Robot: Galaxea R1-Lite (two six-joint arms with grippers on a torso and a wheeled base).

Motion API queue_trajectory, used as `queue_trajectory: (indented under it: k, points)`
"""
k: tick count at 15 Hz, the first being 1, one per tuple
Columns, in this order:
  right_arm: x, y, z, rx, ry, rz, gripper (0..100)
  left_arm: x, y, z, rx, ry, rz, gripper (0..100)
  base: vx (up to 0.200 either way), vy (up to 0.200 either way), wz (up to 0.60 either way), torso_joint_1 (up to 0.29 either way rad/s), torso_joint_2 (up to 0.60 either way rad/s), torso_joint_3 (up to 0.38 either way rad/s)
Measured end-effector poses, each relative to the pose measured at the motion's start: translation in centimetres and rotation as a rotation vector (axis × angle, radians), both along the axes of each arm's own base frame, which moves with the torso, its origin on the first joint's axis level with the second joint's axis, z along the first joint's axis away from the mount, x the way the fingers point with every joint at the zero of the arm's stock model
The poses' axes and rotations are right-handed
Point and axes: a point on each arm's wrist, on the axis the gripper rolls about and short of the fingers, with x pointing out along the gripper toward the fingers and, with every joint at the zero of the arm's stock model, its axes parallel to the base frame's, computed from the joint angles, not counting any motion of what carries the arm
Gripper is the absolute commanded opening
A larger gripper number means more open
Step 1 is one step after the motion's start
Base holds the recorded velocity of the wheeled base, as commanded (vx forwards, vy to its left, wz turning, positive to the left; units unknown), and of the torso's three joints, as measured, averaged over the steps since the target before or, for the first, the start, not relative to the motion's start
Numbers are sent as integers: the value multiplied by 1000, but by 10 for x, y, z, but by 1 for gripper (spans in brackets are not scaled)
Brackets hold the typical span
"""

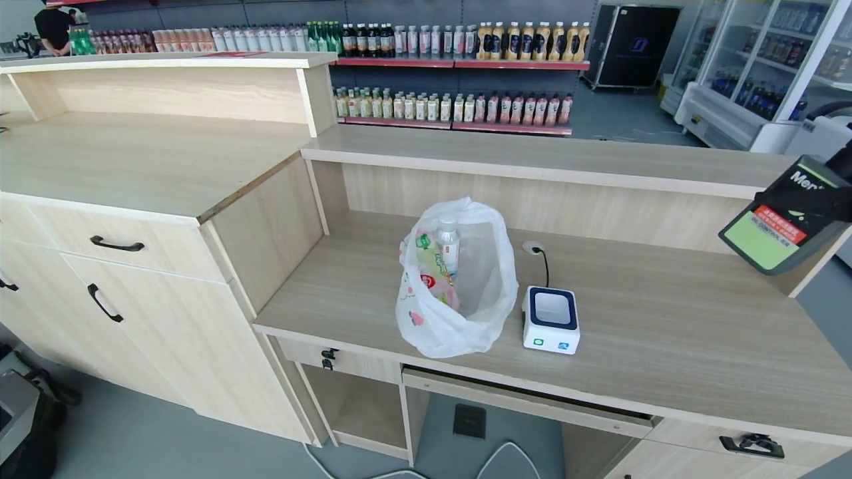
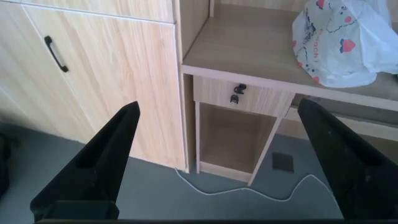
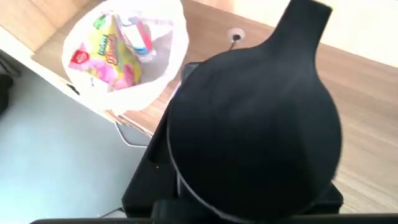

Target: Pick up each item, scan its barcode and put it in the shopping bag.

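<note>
The shopping bag (image 1: 459, 332), thin crinkled translucent white plastic with small printed figures, stands open on the pale wood-grain bench (image 1: 665, 319). It holds a clear, white-capped bottle (image 1: 448, 243) and a glossy yellow-and-pink snack packet (image 1: 429, 266). Just beside it lies the scanner (image 1: 551, 319), a rounded white box with a dark-framed window. A cable runs from it to a round port in the bench. Off the bench's right end, the right gripper (image 1: 840, 193) holds a black item (image 1: 779, 223) aloft, its flat face bearing green and red label panels. From the right wrist it looks smooth, matte and round with a tapering neck. The left gripper (image 2: 217, 162) hangs low by the cabinet, its black wedge fingers (image 2: 106, 155) spread wide and holding nothing.
</note>
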Motion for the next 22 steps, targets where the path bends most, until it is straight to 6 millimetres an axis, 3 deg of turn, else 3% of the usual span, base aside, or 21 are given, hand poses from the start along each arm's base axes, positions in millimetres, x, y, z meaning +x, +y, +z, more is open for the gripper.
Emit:
queue_trajectory:
  k: [4,8,12,17,22]
  points:
    - [14,6,-10,217,110,88,0,0,0,0,0,0,-1,100,0,0,0,0,0,0]
    - [55,0,-19,438,123,131,0,0,0,0,0,0,-1,100,0,0,0,0,0,0]
    - [99,-9,-58,522,228,108,0,0,0,0,0,0,-1,100,0,0,0,0,0,0]
    - [120,-13,-103,565,370,75,0,0,0,0,0,0,0,100,0,0,0,0,0,0]
    - [137,-16,-132,556,383,72,0,0,0,0,0,0,-1,100,0,0,0,0,0,0]
